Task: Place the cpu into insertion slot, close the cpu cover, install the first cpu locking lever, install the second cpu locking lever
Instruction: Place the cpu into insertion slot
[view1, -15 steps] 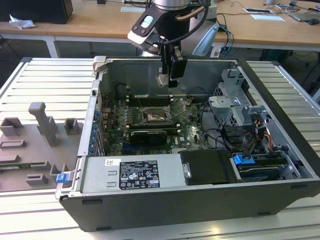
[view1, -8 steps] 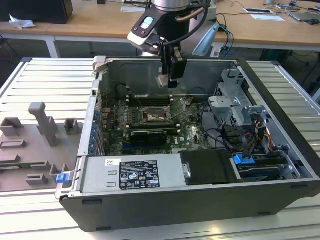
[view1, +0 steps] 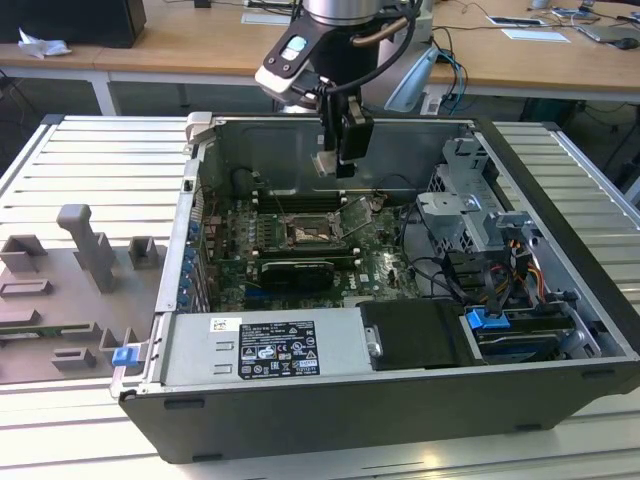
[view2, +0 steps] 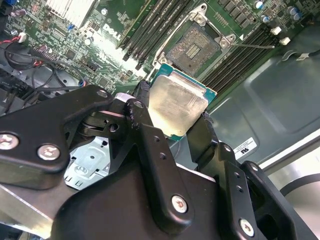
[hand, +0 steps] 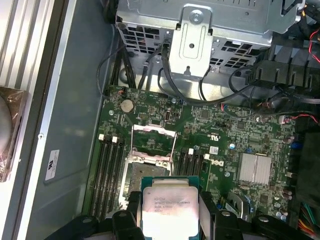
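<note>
The black two-fingered gripper (view1: 338, 158) hangs inside the open grey metal computer case (view1: 300, 435), above the insertion slot (view2: 194, 48). The slot is a small square socket with a dark centre and thin silver rim, set in the green circuit board (hand: 225, 135). The jaws pinch the cpu (view2: 179, 100), a flat square chip with a pale silver-grey metal top, by two opposite edges. The chip is in the air, clear of the slot and not seated. The cpu cover (hand: 153, 131), a thin silver frame plate, stands swung open at the slot's edge.

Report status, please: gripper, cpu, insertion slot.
Gripper shut on cpu, above the motherboard. Insertion slot uncovered, empty. Nothing seen between cpu and slot.
</note>
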